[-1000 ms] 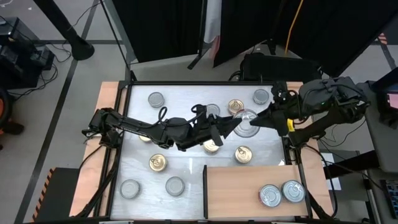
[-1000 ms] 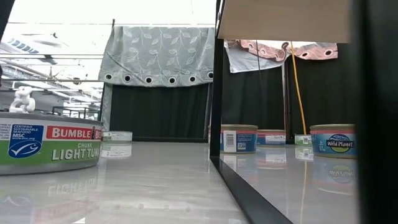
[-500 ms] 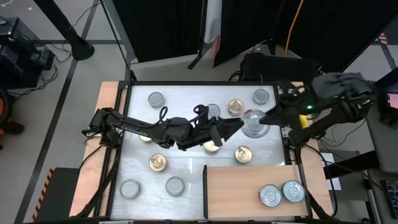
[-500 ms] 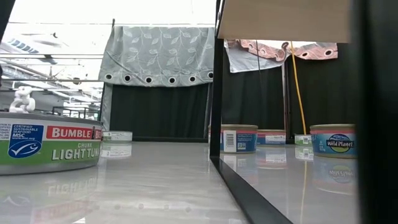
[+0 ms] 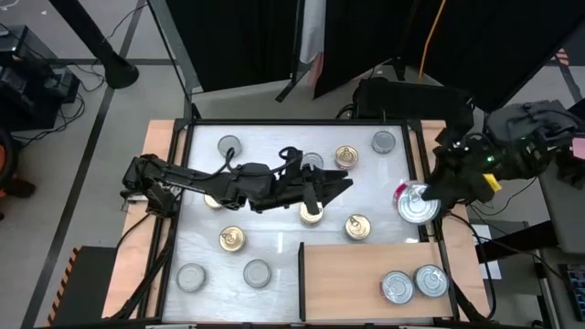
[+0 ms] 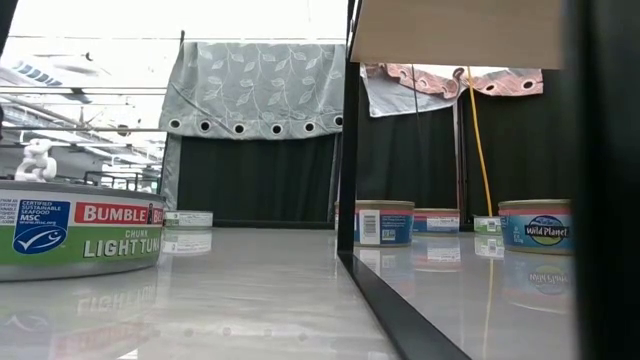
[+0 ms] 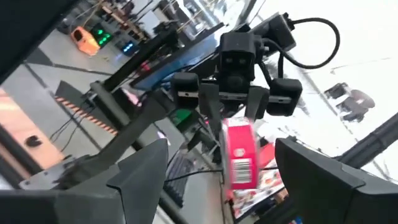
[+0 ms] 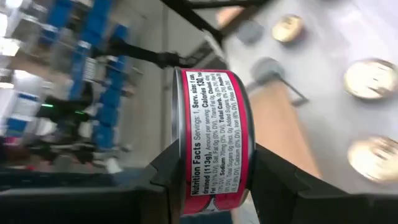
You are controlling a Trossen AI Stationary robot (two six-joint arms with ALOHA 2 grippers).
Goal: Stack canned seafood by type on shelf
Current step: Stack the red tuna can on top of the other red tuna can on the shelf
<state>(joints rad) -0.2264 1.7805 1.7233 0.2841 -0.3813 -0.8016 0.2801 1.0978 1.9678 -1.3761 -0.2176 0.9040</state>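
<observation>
At the table's right edge, seen from above, the right gripper (image 5: 422, 196) is clamped on a red-labelled can (image 5: 414, 205), silver top up, held just past the far right corner of the shelf (image 5: 356, 274). Its wrist view shows the same can (image 8: 214, 140) pinched between the two dark fingers (image 8: 165, 180), nutrition label facing the camera. The left wrist view shows that can (image 7: 239, 155) from the other side, hanging below the right gripper (image 7: 233, 115).

Left arm: stretched across the middle of the white tabletop (image 5: 274, 247), with the left gripper (image 5: 340, 183) pointing right, its jaws apart and empty. In its own view the two fingers (image 7: 140, 171) stand wide, with nothing between them.

Shelf: light-brown board at the near right. Two silver-topped cans (image 5: 397, 286) (image 5: 430, 281) sit side by side, touching, near its right end.

Loose cans on the tabletop:
- gold-topped, far centre (image 5: 345, 157), just beyond the left gripper;
- gold-topped, just near the left gripper (image 5: 311, 214);
- gold-topped, close to the shelf's far edge (image 5: 357, 227);
- gold-topped, near left (image 5: 231, 239);
- silver-topped, far left (image 5: 228, 145);
- silver-topped, far right (image 5: 384, 142);
- silver-topped pair at the near left (image 5: 191, 277) (image 5: 257, 272).

Low view: a green-labelled tuna can (image 6: 80, 235) stands at left, with further cans (image 6: 384, 222) (image 6: 536, 226) at right.
</observation>
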